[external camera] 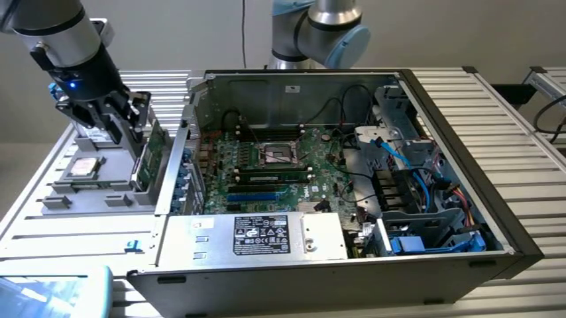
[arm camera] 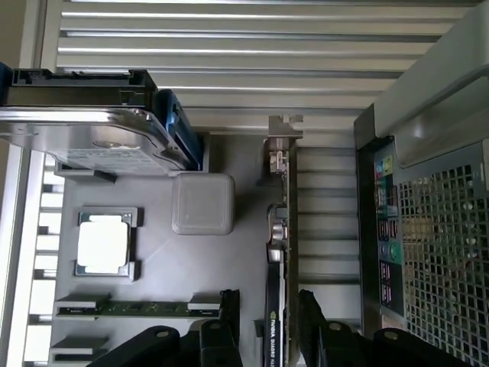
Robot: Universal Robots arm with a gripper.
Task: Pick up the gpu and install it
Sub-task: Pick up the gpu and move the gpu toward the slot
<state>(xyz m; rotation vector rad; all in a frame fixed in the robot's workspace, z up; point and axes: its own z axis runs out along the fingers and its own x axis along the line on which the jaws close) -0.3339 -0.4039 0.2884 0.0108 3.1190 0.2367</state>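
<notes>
Grey tray, hand spread astride upright gpu

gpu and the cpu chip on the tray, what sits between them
A plain grey square block sits between the gpu and the cpu chip on the grey tray, seen in the wrist view.

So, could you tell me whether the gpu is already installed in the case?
Not installed: the gpu stands on edge in the grey tray beside the open case.
</notes>
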